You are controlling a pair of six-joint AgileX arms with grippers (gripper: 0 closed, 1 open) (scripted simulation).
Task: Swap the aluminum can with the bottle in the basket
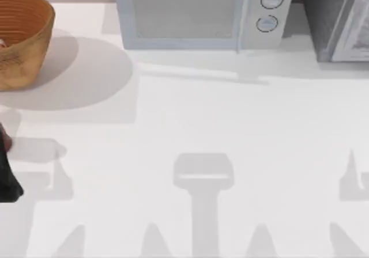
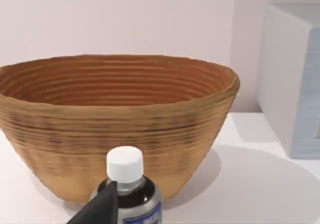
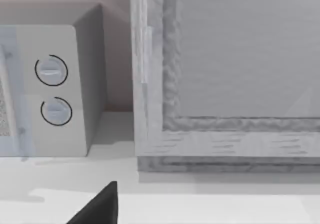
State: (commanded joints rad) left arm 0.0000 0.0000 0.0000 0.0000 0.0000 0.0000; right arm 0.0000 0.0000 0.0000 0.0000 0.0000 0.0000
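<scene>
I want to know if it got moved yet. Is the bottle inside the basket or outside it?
Outside. In the left wrist view the bottle, white cap up, stands in front of the basket, against its outer wall, by a left finger.

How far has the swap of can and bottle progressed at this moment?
Done: nothing clearly; a pale sliver in the basket may be the aluminum can. In hand: nothing yet; the left pincer is open by the white-capped bottle outside the basket, facing its wall. Left: put the bottle in and take the can out. The right pincer idles by the microwave.
</scene>
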